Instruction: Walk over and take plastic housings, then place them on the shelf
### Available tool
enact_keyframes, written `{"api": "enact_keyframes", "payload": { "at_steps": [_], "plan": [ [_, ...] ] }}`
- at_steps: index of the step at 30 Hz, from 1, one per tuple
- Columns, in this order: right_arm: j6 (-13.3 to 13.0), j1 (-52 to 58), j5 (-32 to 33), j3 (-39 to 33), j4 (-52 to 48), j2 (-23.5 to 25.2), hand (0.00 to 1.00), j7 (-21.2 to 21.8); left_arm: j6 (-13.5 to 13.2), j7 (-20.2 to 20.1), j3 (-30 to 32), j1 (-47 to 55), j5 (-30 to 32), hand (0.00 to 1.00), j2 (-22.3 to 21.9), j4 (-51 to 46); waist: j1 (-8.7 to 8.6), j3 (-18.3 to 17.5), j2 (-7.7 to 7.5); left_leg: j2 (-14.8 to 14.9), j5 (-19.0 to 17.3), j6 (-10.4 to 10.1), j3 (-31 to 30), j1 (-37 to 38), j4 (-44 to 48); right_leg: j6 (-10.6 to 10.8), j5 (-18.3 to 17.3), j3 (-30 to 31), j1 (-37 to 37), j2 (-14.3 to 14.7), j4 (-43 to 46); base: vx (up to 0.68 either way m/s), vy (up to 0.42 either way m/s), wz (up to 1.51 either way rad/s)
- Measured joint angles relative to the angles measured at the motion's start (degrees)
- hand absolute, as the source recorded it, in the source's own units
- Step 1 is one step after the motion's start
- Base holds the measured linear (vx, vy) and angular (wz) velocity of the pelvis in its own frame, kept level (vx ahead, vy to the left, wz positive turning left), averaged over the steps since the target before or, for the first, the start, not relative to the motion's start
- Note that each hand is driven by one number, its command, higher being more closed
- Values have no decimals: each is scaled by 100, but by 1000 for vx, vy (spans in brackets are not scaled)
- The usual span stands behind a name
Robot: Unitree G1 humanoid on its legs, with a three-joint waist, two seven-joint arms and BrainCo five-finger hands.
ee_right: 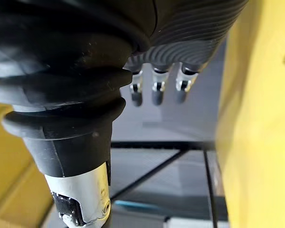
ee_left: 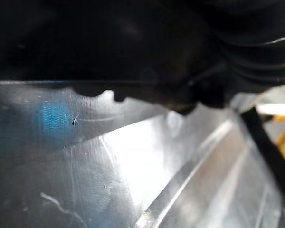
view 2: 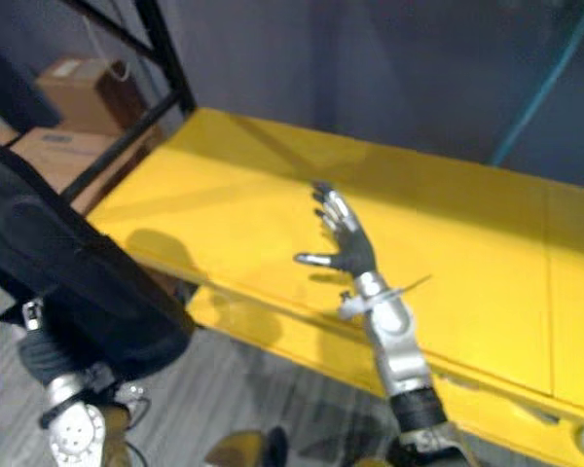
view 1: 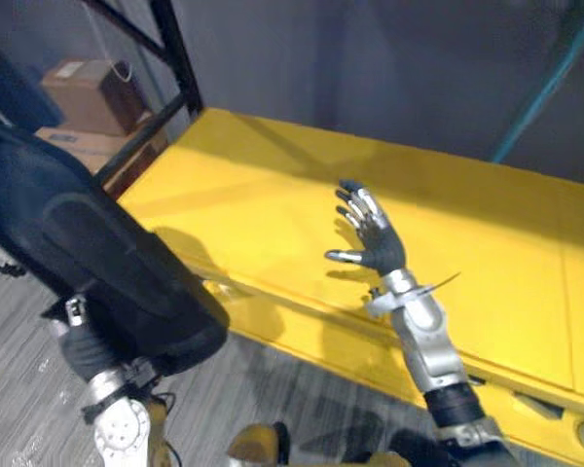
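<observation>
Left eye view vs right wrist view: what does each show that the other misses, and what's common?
Left eye view extra: large black plastic housing at lower left, cardboard boxes beyond the black shelf frame, teal pole. Right wrist view extra: the right robot hand's ribbed cover close up, fingers straight. Shared: right robot hand open over the yellow shelf, plus that frame.

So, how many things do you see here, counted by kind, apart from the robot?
Black housing: 1
Cardboard boxes: 2
Yellow shelf: 1
Total: 4
</observation>
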Motion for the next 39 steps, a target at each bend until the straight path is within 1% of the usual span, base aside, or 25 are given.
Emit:
{"api": "enact_keyframes", "payload": {
  "at_steps": [1, 3, 6, 7, 9, 10, 14, 16, 17, 19, 21, 22, 23, 24, 25, 27, 28, 29, 30, 32, 34, 35, 36, 38, 39],
  "plan": [
    [-12, 11, -27, 1, 0, -4, 0, -64, -7, 3, -18, -4, 20, 100, 12, 0, -24, 3, 9, 21, -1, -2, 90, 33, -30, 4, 6, 55, -9, 30, -40, 6, -24, -59],
    [-80, 219, -89, -19, -51, -16, 0, -284, -14, 3, -111, -71, 54, 100, 34, 0, -195, -3, 22, 32, -2, -10, 311, 321, -267, -9, 42, 279, 26, 87, -90, -10, 2, -64],
    [-134, 682, -100, -102, -386, -37, 0, -446, -24, -10, -132, -288, 302, 100, 266, -1, -369, -16, 40, 33, 28, -57, 598, 607, -566, -4, 170, 557, 24, 192, -231, -6, 55, -54],
    [-184, 871, -100, -165, -499, -28, 0, -453, -23, -92, -128, -420, 348, 100, 428, -1, -457, -23, 50, 42, 51, -88, 703, 678, -659, 7, 272, 665, 26, 258, -347, -17, 73, -48],
    [-192, 1117, -104, -289, -680, -6, 0, -530, -17, -242, -118, -610, 436, 100, 623, -1, -509, -36, 70, 43, 69, -104, 891, 785, -790, 19, 413, 829, 34, 351, -543, -27, 77, -49],
    [-198, 1215, -105, -326, -779, 4, 0, -547, -11, -324, -114, -679, 448, 100, 713, -1, -580, -54, 80, 50, 74, -106, 941, 788, -802, 33, 487, 871, 41, 394, -649, -40, 101, -52],
    [-201, 1470, -327, -560, -1207, 75, 0, -710, 184, -797, -79, -930, 495, 100, 978, 10, -692, -63, 94, 62, 146, -136, 1257, 884, -972, 58, 831, 1119, 84, 586, -1149, -41, 60, -38],
    [-201, 1538, -390, -791, -1369, 74, 0, -844, 288, -927, -80, -1019, 600, 100, 1129, 102, -755, -69, 101, 89, 146, -136, 1394, 906, -990, 66, 963, 1218, 112, 671, -1352, -56, 26, -33],
    [-201, 1592, -421, -1016, -1521, 66, 0, -936, 419, -1021, -76, -1128, 668, 100, 1239, 223, -779, -84, 125, 106, 146, -136, 1497, 911, -1013, 54, 1036, 1303, 85, 720, -1431, -72, 12, -38],
    [-197, 1680, -412, -1370, -1751, 46, 0, -1049, 608, -1181, -78, -1310, 659, 100, 1435, 495, -899, -116, 164, 127, 155, -142, 1644, 911, -1055, 52, 1129, 1411, 57, 799, -1573, -63, 2, -39],
    [-166, 1838, -354, -1821, -2017, -44, 0, -1059, 982, -1292, -127, -1712, 661, 100, 1653, 1035, -1025, -183, 248, 164, 162, -153, 1839, 915, -1101, 24, 1256, 1607, -4, 906, -1736, -34, -17, -45],
    [-159, 1893, -323, -1916, -2077, -83, 0, -1059, 1117, -1318, -129, -1821, 648, 100, 1680, 1133, -1093, -195, 266, 164, 177, -176, 1869, 928, -1140, 20, 1292, 1630, 1, 932, -1778, -19, -28, -40],
    [-105, 2003, -218, -2095, -2175, -146, 0, -1050, 1363, -1369, -131, -2035, 640, 100, 1751, 1311, -1214, -207, 284, 183, 183, -188, 2001, 955, -1170, 4, 1379, 1727, 11, 1002, -1871, -16, -26, -50],
    [-58, 2145, -61, -2257, -2267, -169, 0, -1028, 1626, -1440, -136, -2299, 622, 100, 1844, 1540, -1260, -230, 293, 216, 182, -189, 2151, 985, -1187, -18, 1452, 1856, 2, 1076, -1981, -17, -26, -55],
    [-51, 2222, 0, -2341, -2293, -169, 0, -1023, 1743, -1469, -136, -2467, 598, 100, 1890, 1702, -1310, -246, 293, 233, 182, -190, 2193, 985, -1192, -35, 1491, 1922, -10, 1116, -2030, -20, -33, -55],
    [11, 2459, 216, -2570, -2310, -165, 0, -835, 2238, -1483, -130, -3075, 178, 100, 2141, 2405, -1546, -281, 260, 286, 181, -192, 2455, 1004, -1217, -78, 1622, 2115, -45, 1242, -2203, -26, -40, -52],
    [38, 2523, 261, -2606, -2322, -164, 0, -778, 2349, -1486, -132, -3234, 121, 100, 2199, 2596, -1570, -296, 252, 295, 182, -194, 2516, 1004, -1224, -90, 1648, 2186, -76, 1272, -2233, -35, -39, -58],
    [72, 2644, 263, -2689, -2355, -162, 0, -690, 2558, -1485, -135, -3560, -26, 100, 2287, 2994, -1674, -298, 248, 317, 180, -199, 2644, 1012, -1229, -112, 1719, 2284, -87, 1329, -2318, -30, -31, -43],
    [73, 2697, 262, -2717, -2374, -162, 0, -649, 2651, -1480, -135, -3713, -96, 100, 2315, 3197, -1733, -298, 248, 324, 177, -206, 2704, 1021, -1231, -120, 1754, 2329, -81, 1353, -2368, -44, -39, -53],
    [77, 2842, 346, -2749, -2419, -159, 0, -522, 2924, -1481, -177, -4248, -355, 100, 2491, 3990, -1884, -299, 246, 355, 165, -229, 2931, 1092, -1238, -136, 1844, 2546, -73, 1438, -2481, -44, -28, -52],
    [76, 2980, 548, -2824, -2434, -154, 0, -385, 3219, -1460, -298, -4926, -676, 100, 2725, 4854, -2078, -300, 246, 366, 163, -232, 3082, 1103, -1241, -154, 1937, 2685, -87, 1494, -2599, -57, -20, -39],
    [76, 3017, 607, -2834, -2434, -152, 0, -370, 3303, -1462, -357, -5074, -745, 100, 2794, 5013, -2107, -300, 246, 370, 163, -232, 3107, 1106, -1240, -151, 1963, 2719, -83, 1507, -2637, -79, -16, -29],
    [77, 3081, 659, -2869, -2434, -128, 0, -297, 3479, -1459, -408, -5388, -884, 100, 2920, 5335, -2209, -300, 247, 377, 163, -232, 3196, 1110, -1242, -159, 2008, 2779, -87, 1532, -2692, -67, -8, -33],
    [77, 3160, 715, -2865, -2436, -87, 0, -259, 3677, -1411, -409, -5647, -977, 100, 2973, 5575, -2222, -300, 247, 388, 163, -232, 3291, 1146, -1243, -180, 2058, 2880, -81, 1565, -2754, -64, -6, -29],
    [78, 3217, 730, -2865, -2436, -57, 0, -251, 3810, -1332, -409, -5787, -993, 100, 2982, 5701, -2275, -304, 254, 397, 163, -234, 3345, 1151, -1243, -187, 2066, 2899, -82, 1583, -2765, -60, -8, -14]
  ]
}}
